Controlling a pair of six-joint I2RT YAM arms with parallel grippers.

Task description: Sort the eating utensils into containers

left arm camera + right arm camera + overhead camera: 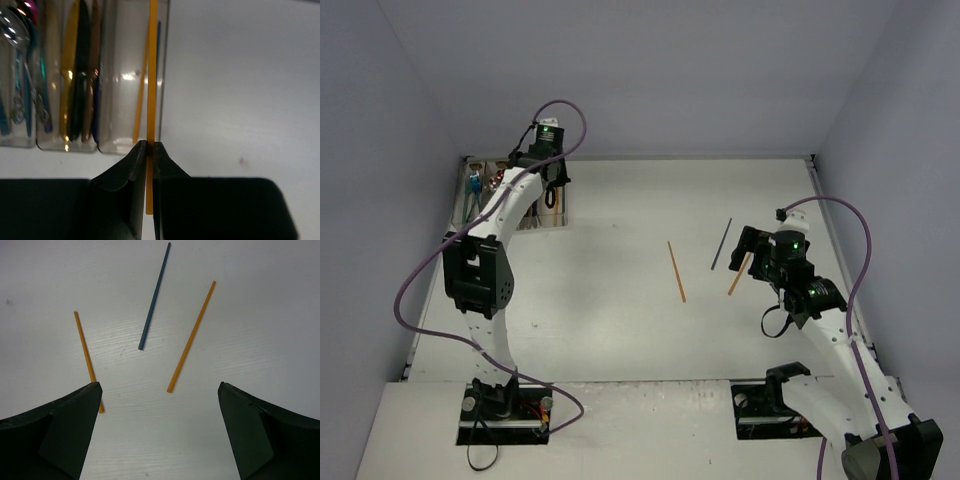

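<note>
Left gripper (149,146): jaws together, clamped on an orange stick (152,75) near its lower end. The stick runs straight ahead along the rightmost compartment of the containers (117,145), just inside its right wall; whether it touches the bin I cannot tell. A second orange stick (140,100) lies in that same compartment. The next compartment to the left holds gold and dark knives (70,75); the one beyond holds spoons (30,75).

Right gripper (160,385): jaws wide apart, holding nothing, hovering over the table (260,315). Between the fingers lies a table orange stick (192,335). A dark blue stick (154,296) lies just beyond it, apart. A third orange stick (85,350) lies by the left finger (65,425).
</note>
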